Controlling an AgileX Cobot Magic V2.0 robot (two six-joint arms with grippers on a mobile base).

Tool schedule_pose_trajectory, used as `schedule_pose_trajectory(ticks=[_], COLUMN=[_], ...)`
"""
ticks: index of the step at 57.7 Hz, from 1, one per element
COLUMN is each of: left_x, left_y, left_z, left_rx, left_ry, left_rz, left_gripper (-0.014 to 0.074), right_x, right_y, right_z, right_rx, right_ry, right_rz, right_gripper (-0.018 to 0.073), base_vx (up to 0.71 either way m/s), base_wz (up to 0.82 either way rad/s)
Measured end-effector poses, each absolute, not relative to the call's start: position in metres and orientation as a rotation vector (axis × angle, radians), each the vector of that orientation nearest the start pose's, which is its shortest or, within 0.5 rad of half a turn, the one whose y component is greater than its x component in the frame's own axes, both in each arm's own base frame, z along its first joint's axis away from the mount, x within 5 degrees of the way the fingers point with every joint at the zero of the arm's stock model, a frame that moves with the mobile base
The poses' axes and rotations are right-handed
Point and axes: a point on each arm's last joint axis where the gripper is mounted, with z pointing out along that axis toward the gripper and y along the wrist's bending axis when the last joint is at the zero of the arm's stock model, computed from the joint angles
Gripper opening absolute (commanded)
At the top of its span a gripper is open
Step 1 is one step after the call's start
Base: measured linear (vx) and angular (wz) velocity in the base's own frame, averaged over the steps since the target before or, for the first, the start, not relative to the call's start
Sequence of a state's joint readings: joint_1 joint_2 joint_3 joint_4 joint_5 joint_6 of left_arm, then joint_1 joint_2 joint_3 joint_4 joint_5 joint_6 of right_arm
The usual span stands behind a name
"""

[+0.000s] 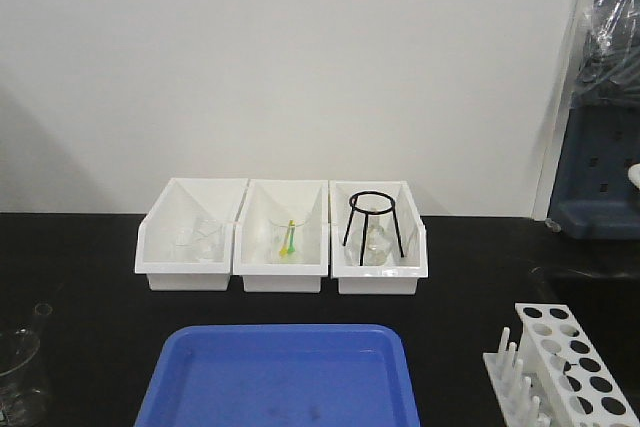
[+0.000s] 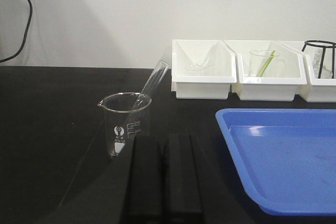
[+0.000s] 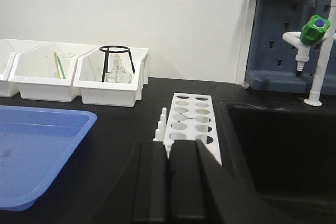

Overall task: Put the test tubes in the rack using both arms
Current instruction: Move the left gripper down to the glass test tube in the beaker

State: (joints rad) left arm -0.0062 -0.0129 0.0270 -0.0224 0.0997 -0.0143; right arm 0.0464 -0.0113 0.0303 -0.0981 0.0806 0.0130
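A slim clear test tube [image 2: 149, 84] leans in a clear beaker [image 2: 125, 121] on the black bench, just ahead and left of my left gripper [image 2: 164, 145], which is shut and empty. That beaker shows at the front view's lower left edge [image 1: 20, 377]. The white rack [image 3: 191, 121] with rows of round holes and side pegs stands just ahead of my right gripper [image 3: 169, 150], which is shut and empty. The rack also shows at the lower right of the front view [image 1: 570, 367]. Its holes hold nothing. Neither arm shows in the front view.
A blue tray [image 1: 280, 377] lies at front centre. Three white bins [image 1: 285, 237] stand along the back wall, holding glassware, a beaker with coloured sticks and a black wire ring stand [image 1: 373, 222]. A black sink [image 3: 283, 145] with a green-capped tap [image 3: 315, 30] lies right of the rack.
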Motion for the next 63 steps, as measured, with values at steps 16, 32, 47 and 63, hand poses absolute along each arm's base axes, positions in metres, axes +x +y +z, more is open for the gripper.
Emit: schedule_pose_trajectory(ticks=[16,32,47,63], left_x=[0.0566,0.0566,0.0566,0.0566], left_y=[-0.0006,-0.0006,-0.0006,-0.0006], left_z=[0.1957,0.1957,0.1957,0.1957], left_rx=[-0.023,-0.023,-0.023,-0.023], left_ry=[1.597,1.597,1.597,1.597], left_rz=[-0.035,-0.035,-0.035,-0.035], left_gripper=[-0.0006,-0.0006,-0.0006,-0.0006], right_x=[0.0568,0.0568,0.0568,0.0568], right_y=[0.0019,0.0019,0.0019,0.0019], right_z=[0.1963,0.1963,0.1963,0.1963], right_rx=[-0.098,-0.098,-0.098,-0.098], right_ry=[1.58,1.58,1.58,1.58], right_rz=[-0.036,-0.036,-0.036,-0.036], right_gripper=[-0.0013,-0.0013,-0.0013,-0.0013], base_vx=[0.0,0.0,0.03,0.05], base_wz=[0.0,0.0,0.0,-0.01])
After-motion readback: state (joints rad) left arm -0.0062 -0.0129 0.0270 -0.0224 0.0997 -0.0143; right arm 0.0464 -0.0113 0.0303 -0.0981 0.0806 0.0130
